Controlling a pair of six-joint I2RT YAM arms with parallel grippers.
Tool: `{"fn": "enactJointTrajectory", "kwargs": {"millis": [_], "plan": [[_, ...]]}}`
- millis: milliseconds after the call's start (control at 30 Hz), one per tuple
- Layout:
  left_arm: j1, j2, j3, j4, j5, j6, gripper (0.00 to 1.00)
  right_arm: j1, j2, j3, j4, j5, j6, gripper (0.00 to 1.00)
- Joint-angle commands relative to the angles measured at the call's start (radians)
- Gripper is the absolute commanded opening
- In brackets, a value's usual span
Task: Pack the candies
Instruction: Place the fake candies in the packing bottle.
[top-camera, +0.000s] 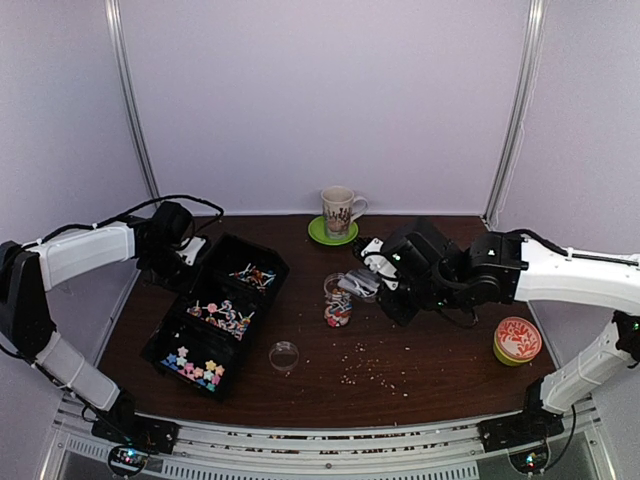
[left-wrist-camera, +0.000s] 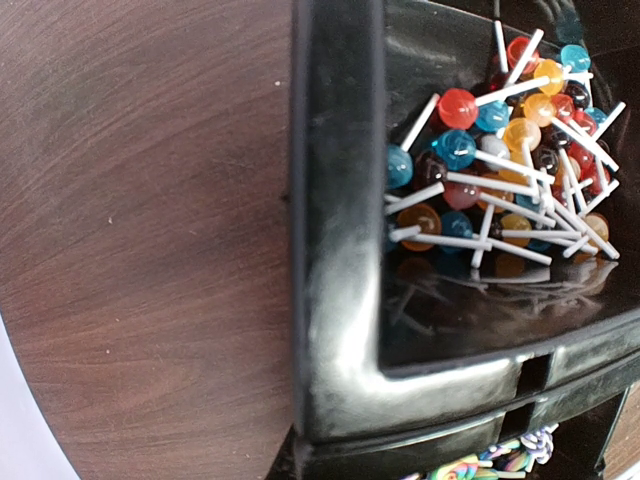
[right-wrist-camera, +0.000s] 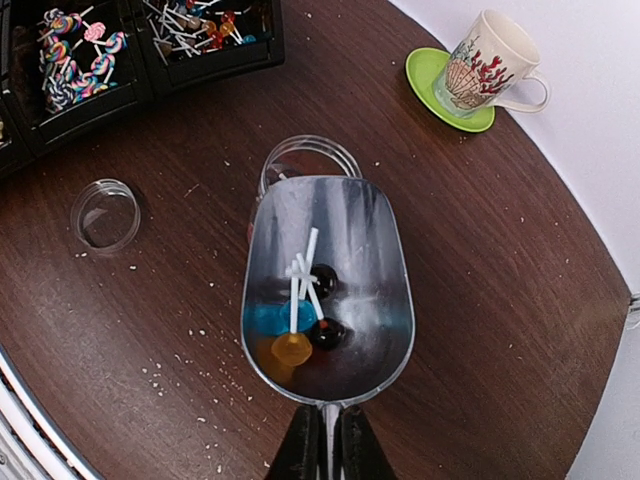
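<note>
The right gripper (right-wrist-camera: 325, 452) is clamped on the thin handle of a metal scoop (right-wrist-camera: 350, 220). In the scoop's bowl, down at the handle end, lies a small load of candies (right-wrist-camera: 305, 335), round lollipops on white sticks. The scoop's lip hangs over the open glass jar (right-wrist-camera: 310, 142), which in the overhead view already holds some sweets. The danger from here appears to lie in the pour. From the wrist camera the lip looks broader than the jar's mouth, so an off-centre tilt could send lollipops over the rim and onto the table (right-wrist-camera: 480, 300). The crossed sticks could bridge the opening and jam, or let go all at once. A scoop edge pressing on the rim might tip the jar, since nothing steadies it. The clear lid (right-wrist-camera: 105, 213) lies apart to one side, with pale crumbs (top-camera: 372, 368) scattered across the wood nearby, and a careless sweep of the arm could knock it away. Farther back, the left gripper (top-camera: 190, 255) is at the outer wall of the black tray (left-wrist-camera: 335, 200), and its camera looks into a compartment of loose lollipops (left-wrist-camera: 500, 170). Its fingers do not show, so whether they are apart or together cannot be told. At the far edge a mug (top-camera: 340, 208) on a green saucer (top-camera: 322, 234) stands well clear of the work.
</note>
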Motion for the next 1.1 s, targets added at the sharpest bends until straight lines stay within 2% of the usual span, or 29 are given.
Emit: {"fn": "enactJointTrajectory", "kwargs": {"millis": [0,633,1067], "plan": [[0.008,-0.006,0.05,0.055,0.046,-0.018,0.0,-0.003,0.034,0.066,-0.063,0.002,0.017,0.0],[0.008,-0.008,0.05,0.055,0.045,-0.018,0.0,-0.023,0.136,0.193,-0.205,0.044,0.018,0.0],[0.008,-0.007,0.049,0.055,0.046,-0.019,0.0,-0.025,0.221,0.341,-0.366,0.026,0.005,0.0]]}}
